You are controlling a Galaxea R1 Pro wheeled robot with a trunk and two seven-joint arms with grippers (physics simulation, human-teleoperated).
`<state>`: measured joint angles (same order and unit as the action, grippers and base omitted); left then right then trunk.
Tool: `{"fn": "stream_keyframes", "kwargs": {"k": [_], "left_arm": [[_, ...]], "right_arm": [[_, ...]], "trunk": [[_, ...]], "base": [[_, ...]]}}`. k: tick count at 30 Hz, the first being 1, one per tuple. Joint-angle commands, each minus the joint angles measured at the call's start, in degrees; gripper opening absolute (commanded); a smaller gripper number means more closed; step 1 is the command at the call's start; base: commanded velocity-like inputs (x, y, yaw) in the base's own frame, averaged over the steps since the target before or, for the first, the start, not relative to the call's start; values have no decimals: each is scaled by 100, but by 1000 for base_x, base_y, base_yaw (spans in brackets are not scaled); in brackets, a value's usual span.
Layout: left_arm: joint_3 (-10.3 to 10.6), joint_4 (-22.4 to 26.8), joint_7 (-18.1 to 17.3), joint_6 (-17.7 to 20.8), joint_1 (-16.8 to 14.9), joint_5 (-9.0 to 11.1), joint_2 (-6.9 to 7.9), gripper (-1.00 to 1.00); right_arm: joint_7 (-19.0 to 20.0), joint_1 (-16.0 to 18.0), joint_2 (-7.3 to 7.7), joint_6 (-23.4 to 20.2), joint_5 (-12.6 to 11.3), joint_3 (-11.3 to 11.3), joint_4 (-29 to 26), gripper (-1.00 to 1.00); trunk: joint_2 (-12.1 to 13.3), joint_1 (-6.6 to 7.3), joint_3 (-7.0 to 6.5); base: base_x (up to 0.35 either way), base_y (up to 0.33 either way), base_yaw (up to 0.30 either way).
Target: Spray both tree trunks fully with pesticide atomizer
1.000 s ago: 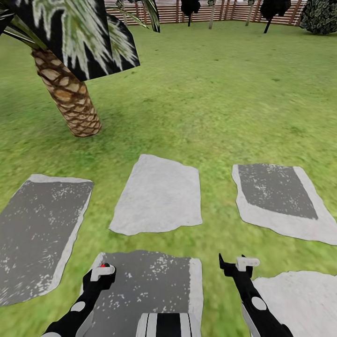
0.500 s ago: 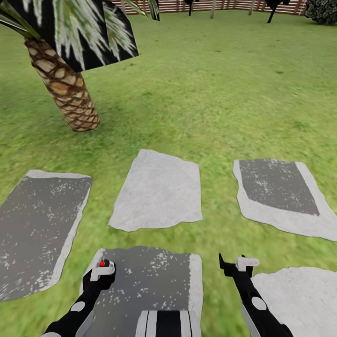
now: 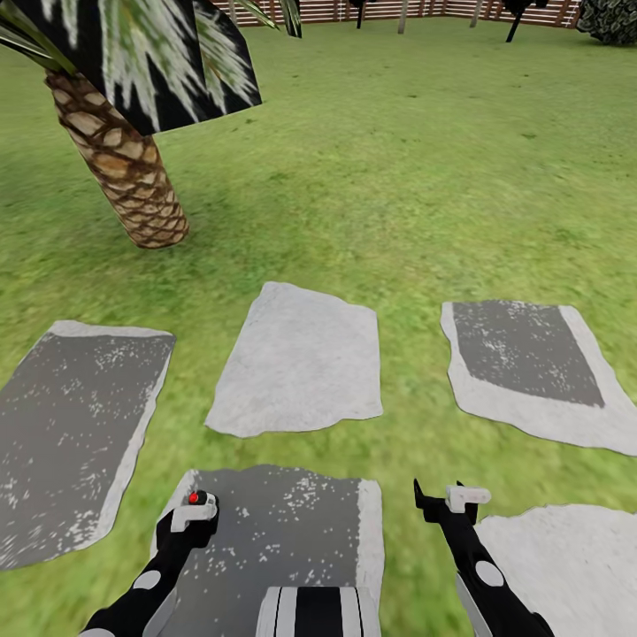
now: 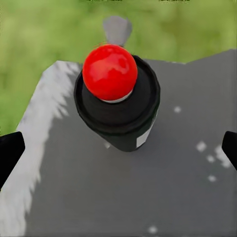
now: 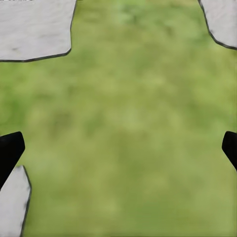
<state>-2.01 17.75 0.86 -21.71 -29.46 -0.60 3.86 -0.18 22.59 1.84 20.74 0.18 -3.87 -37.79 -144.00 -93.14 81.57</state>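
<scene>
Atomizer point(image 4: 117, 96) – between left fingers point(image 4: 10, 153) (no contact seen).

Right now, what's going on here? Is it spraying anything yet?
No spraying yet. The robot stands on grey paving slabs in the lawn, facing a short palm. A black canister with a red top, likely the atomizer, sits between the fingers of the left gripper, whose tips look spread clear of it, so a firm grip isn't evident. The right gripper is open over grass.
</scene>
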Motion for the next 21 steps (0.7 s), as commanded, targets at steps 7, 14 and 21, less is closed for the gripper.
{"fn": "stream_keyframes", "kwargs": {"k": [7, 14, 21], "left_arm": [[-1, 0, 2, 0, -5, 7, -3, 100], [-1, 0, 1, 0, -7, 8, -7, 100], [-1, 0, 2, 0, -7, -1, -16, 100]], "right_arm": [[0, 0, -2, 0, 0, 0, 0, 100], [0, 0, 0, 0, 0, 0, 0, 100], [0, 0, -2, 0, 0, 0, 0, 100]], "trunk": [[0, 0, 0], [0, 0, 0], [0, 0, 0]], "base": [[89, 53, 0], [12, 8, 0], [28, 0, 0]]}}
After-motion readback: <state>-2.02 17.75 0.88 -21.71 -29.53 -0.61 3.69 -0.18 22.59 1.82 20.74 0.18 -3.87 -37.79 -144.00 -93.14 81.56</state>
